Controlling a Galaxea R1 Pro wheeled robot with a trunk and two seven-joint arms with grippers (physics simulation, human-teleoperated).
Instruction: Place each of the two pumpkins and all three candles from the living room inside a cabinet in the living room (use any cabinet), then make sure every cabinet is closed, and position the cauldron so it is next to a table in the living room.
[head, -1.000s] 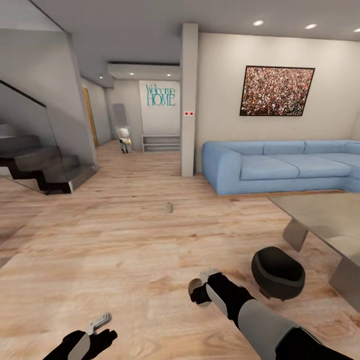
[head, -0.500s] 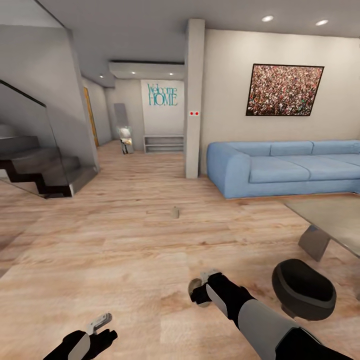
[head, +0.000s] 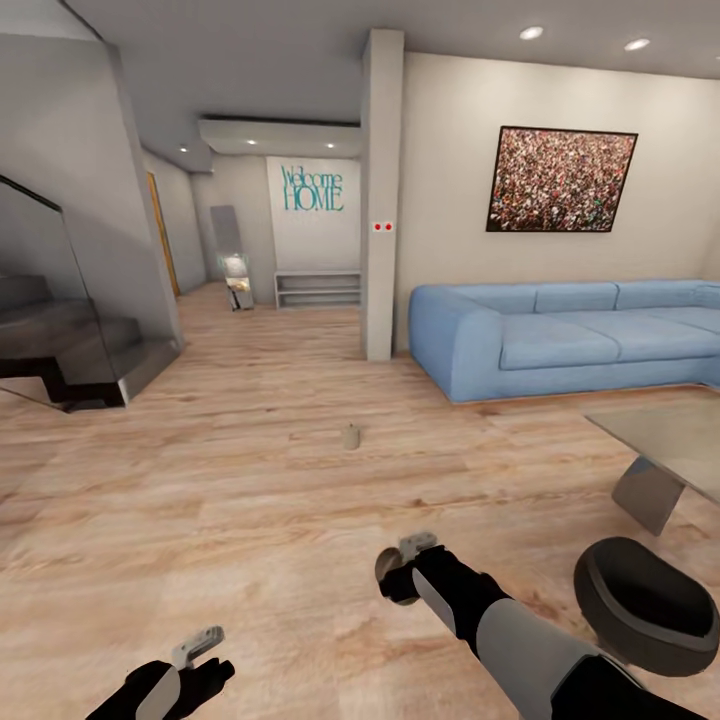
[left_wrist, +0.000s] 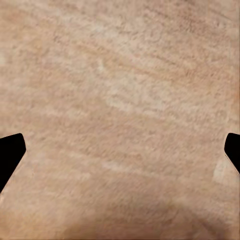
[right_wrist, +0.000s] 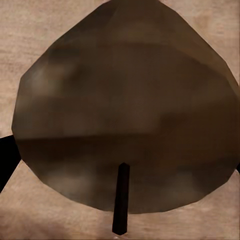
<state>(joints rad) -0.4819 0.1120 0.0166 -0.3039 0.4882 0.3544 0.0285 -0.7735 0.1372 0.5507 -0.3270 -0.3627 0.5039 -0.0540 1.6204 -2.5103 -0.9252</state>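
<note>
A tan candle (right_wrist: 125, 100) with a dark wick sits between the fingers of my right gripper (right_wrist: 120, 167), which is shut on it; in the head view this gripper (head: 402, 570) hangs low over the wood floor with the candle (head: 384, 573) at its tip. Another candle (head: 351, 437) stands on the floor farther ahead. To the right of my right arm the black cauldron (head: 643, 605) rests on the floor, beside the glass-topped table (head: 672, 432). My left gripper (head: 200, 648) is open over bare floor (left_wrist: 120, 100), its fingertips (left_wrist: 10, 152) wide apart.
A blue sofa (head: 560, 340) lines the right wall behind the table. A white pillar (head: 381, 200) stands at the sofa's left end. Stairs with a glass rail (head: 60, 340) rise at the left. A hallway with a low white shelf (head: 318, 288) opens straight ahead.
The whole picture has shifted, so the camera moved: the cauldron and table now sit lower and farther right. Both arms hold the same pose, and the candle stays in the right gripper.
</note>
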